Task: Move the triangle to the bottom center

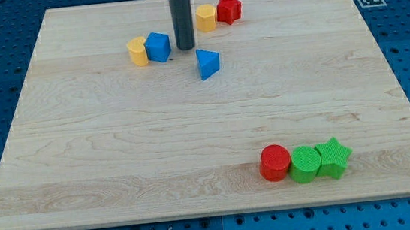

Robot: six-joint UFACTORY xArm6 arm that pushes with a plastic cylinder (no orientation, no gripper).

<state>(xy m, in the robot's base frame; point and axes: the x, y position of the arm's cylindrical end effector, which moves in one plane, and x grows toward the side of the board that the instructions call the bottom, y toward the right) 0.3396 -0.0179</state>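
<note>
The blue triangle (207, 63) lies on the wooden board (118, 153) in the upper middle of the view. My tip (186, 47) rests on the board just up and to the left of the triangle, a small gap apart from it. The dark rod rises straight up out of the view's top. A blue cube (158, 46) sits just left of the tip, touching a yellow block (138, 51) on its left.
A yellow block (205, 17) and a red star (229, 9) sit together near the view's top, right of the rod. A red cylinder (275, 162), a green cylinder (305, 164) and a green star (333, 157) form a row at the bottom right.
</note>
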